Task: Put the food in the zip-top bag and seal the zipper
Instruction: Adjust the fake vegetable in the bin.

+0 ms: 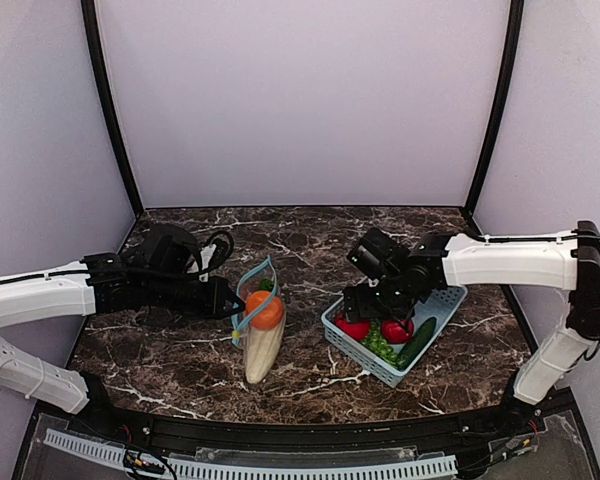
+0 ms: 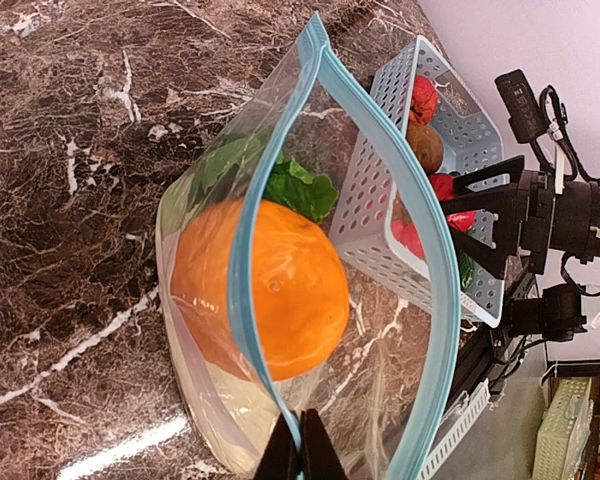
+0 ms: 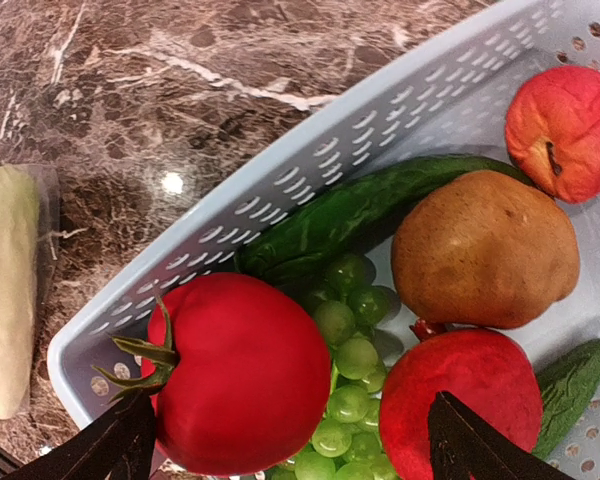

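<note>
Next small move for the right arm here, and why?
Probably lower the right gripper and close on the red tomato: its jaws are open above the basket, the tomato lies mostly between them, and the left gripper holds the zip-top bag open.

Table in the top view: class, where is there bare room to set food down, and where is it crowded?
Bare marble: the back strip of the table behind both arms, and the gap between zip-top bag and basket. Crowded: the basket, under the right pincer.
</note>
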Available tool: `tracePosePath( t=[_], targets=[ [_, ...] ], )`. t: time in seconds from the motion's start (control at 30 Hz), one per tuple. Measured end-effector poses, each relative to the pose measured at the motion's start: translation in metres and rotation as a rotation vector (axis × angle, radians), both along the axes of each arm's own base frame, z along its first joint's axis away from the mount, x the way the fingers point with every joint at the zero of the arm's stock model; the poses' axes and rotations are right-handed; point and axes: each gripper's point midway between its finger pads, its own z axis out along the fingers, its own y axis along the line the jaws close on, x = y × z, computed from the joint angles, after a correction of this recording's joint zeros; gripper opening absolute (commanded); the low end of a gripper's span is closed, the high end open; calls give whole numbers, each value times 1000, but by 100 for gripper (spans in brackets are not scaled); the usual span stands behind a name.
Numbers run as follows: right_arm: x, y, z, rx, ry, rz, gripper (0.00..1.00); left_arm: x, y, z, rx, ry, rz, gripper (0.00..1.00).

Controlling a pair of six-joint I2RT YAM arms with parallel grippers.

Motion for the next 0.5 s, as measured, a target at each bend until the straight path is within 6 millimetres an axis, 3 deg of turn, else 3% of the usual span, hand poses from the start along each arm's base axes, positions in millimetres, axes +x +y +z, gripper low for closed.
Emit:
tracePosePath(
  t=[0.27,0.5],
  targets=[
    [-14,-58,16,-53,4,-127,93,0,0,0,5,-7,-3,1],
    [-19,-85,17,-125,18,-191,93,1,1,0,9,-14,-7,1]
  ],
)
